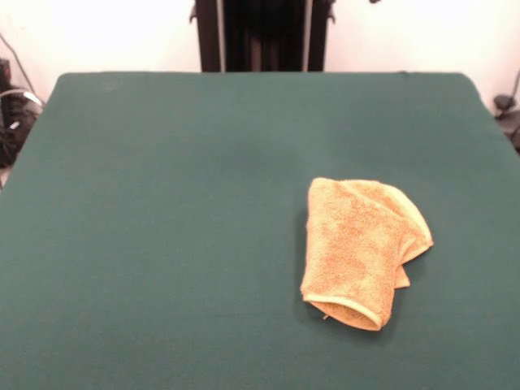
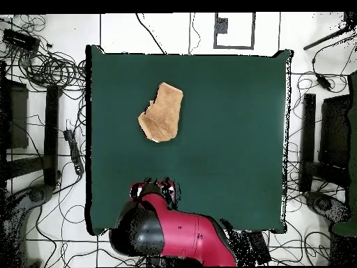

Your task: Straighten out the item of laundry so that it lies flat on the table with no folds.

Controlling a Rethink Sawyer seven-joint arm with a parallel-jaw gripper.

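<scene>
Orange towel (image 1: 361,248) folded on table (image 1: 162,244), far from arm (image 2: 174,234).

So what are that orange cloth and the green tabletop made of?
The orange cloth looks like terry towelling: a nubbly, looped, matte pile with a smoother hemmed edge at its near end. The table seems covered in a plain dark green felt-like fabric, flat and without shine; what lies under that cover cannot be seen.

- The arm (image 2: 178,234) is showing a glossy crimson shell with a rounded black joint housing.
- The pedestal (image 1: 264,34), behind the tabletop (image 1: 162,203), is showing black vertical columns.
</scene>
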